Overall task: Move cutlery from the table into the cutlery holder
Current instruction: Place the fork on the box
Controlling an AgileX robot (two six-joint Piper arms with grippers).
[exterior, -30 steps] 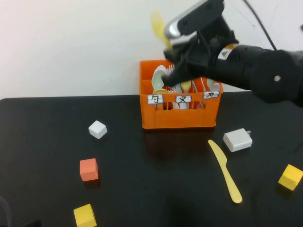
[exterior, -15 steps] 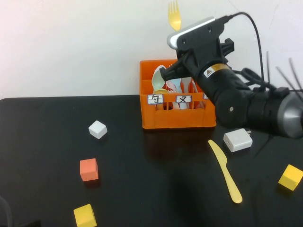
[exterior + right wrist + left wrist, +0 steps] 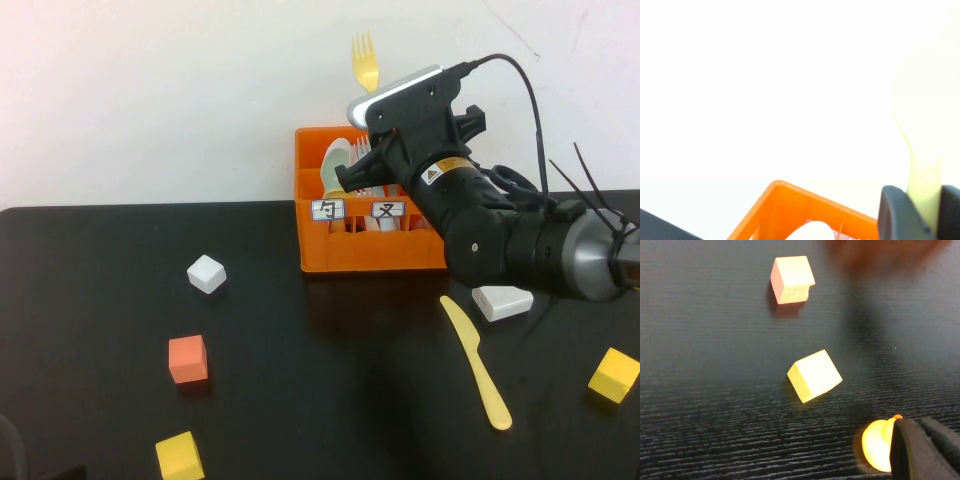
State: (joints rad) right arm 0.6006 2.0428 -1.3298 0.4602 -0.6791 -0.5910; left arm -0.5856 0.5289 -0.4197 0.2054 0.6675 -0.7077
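My right gripper [image 3: 384, 108] is shut on the handle of a yellow plastic fork [image 3: 365, 58], held upright with its tines up, just above the back of the orange cutlery holder [image 3: 372, 252]. In the right wrist view the fork handle [image 3: 924, 177] sits between the black fingers [image 3: 895, 212], with the holder's rim [image 3: 790, 200] below. The holder has several pieces of cutlery in it. A yellow knife [image 3: 475, 362] lies flat on the black table to the right front of the holder. My left gripper [image 3: 927, 450] hangs low over the table near a yellow cube [image 3: 815, 375], fingers together.
A white charger block [image 3: 503, 300] lies beside the knife's tip. A white cube [image 3: 206, 272], an orange cube [image 3: 187, 358] and a yellow cube [image 3: 179, 456] sit on the left. Another yellow cube [image 3: 613, 373] is at the right edge. A small round yellow thing [image 3: 875, 445] lies by the left fingers.
The right arm swung right and down over the holder. The fork went from tilted to upright and dropped slightly. The arm now covers the holder's right side.
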